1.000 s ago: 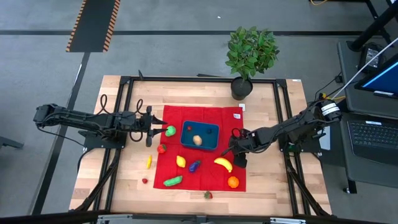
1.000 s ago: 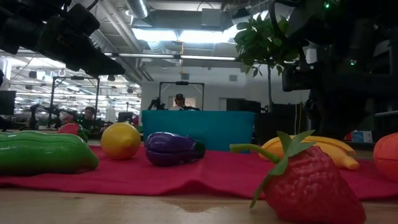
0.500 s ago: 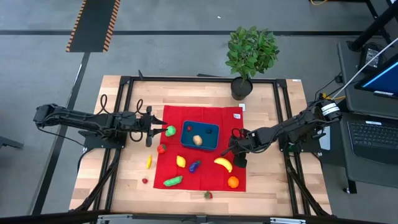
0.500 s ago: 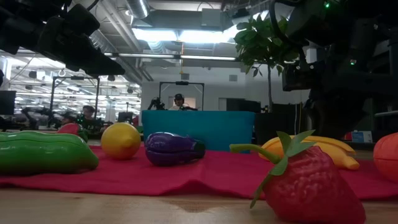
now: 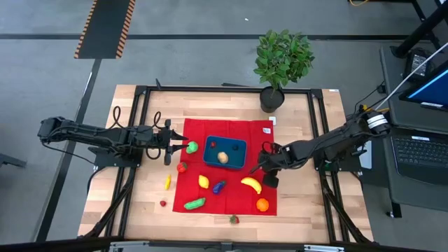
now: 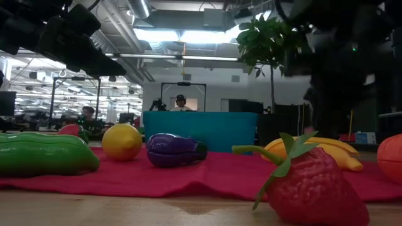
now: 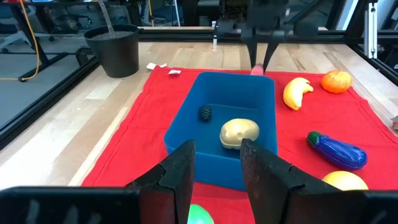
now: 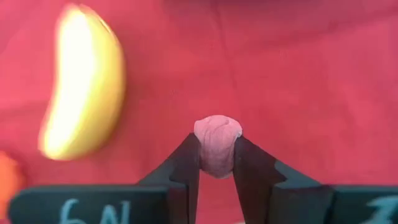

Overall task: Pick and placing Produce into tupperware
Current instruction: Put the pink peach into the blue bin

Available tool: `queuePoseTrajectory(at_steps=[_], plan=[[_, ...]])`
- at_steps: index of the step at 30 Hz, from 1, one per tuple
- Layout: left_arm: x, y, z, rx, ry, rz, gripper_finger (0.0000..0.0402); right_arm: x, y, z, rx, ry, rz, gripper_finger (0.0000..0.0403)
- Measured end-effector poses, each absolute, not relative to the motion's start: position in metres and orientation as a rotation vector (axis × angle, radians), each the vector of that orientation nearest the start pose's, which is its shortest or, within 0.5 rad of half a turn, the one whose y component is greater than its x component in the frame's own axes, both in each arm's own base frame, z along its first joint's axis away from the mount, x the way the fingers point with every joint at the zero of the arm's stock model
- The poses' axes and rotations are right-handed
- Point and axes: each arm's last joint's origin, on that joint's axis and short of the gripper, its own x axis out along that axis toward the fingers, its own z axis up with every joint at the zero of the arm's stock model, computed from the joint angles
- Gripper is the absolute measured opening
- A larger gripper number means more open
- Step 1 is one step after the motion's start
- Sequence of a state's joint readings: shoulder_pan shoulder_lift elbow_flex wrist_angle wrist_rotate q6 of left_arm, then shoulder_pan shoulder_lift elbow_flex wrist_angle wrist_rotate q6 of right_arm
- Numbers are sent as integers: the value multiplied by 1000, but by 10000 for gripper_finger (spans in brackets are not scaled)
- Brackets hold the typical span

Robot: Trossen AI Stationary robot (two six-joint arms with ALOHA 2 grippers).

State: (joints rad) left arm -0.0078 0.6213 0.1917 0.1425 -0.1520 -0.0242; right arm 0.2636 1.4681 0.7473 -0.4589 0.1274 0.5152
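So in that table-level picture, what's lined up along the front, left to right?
Long green plastic cucumber → round yellow toy lemon → purple toy eggplant → red toy strawberry with green stem → orange toy fruit at the right edge.

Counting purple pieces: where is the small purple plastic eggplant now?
In the high view, the purple plastic eggplant lies on the red cloth, just below the teal-blue container, between the yellow lemon and yellow banana.

Robotics lab: framed workbench (image 5: 140, 210), workstations.
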Motion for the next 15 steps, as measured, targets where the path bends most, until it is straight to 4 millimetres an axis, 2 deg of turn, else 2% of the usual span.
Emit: queuePoseTrajectory(at_steps=[5, 10, 15], plan=[[146, 3, 182, -1, 286, 147, 121, 241, 59, 189, 209, 1064, -139, 80], [146, 3, 182, -1, 286, 146, 121, 227, 53, 214, 169, 972, -168, 80], [146, 3, 182, -1, 285, 146, 121, 207, 45, 226, 123, 884, -225, 80]])
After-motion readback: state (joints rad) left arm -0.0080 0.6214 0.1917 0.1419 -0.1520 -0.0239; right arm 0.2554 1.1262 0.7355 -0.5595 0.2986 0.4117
